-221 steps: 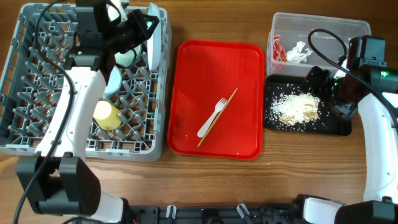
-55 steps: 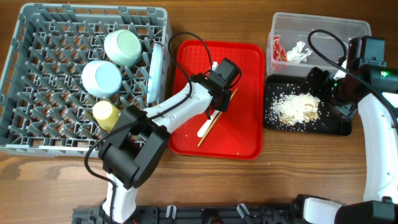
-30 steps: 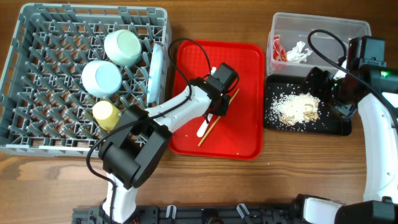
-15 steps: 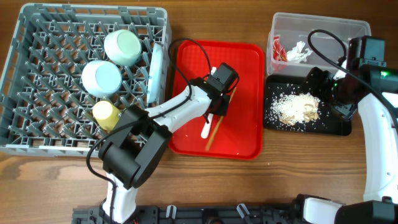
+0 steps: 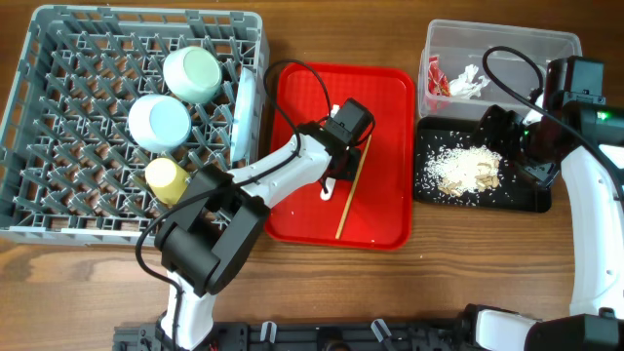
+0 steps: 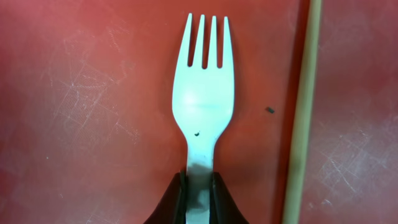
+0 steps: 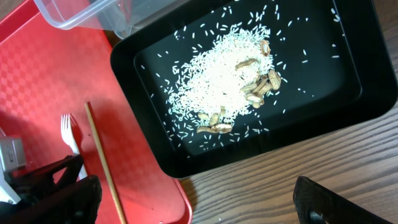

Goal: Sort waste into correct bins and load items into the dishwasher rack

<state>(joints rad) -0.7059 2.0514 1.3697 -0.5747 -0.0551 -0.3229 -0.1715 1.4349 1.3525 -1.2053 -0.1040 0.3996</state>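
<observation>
My left gripper is over the red serving tray and is shut on the handle of the white plastic fork; its fingertips pinch the handle with the tines pointing away. The wooden chopstick lies just right of the fork. The grey dishwasher rack holds a green bowl, a blue bowl, a yellow cup and a white plate on edge. My right gripper is open and empty above the black tray.
The clear tub at the back right holds the red-and-white wrapper and white tissue. Rice-like scraps lie in the black tray, also in the right wrist view. Bare wood table lies along the front.
The fork has swung on the tray and is now in my left gripper's grasp. The chopstick has been pushed right and now lies steeper on the red tray. The right arm has not moved.
</observation>
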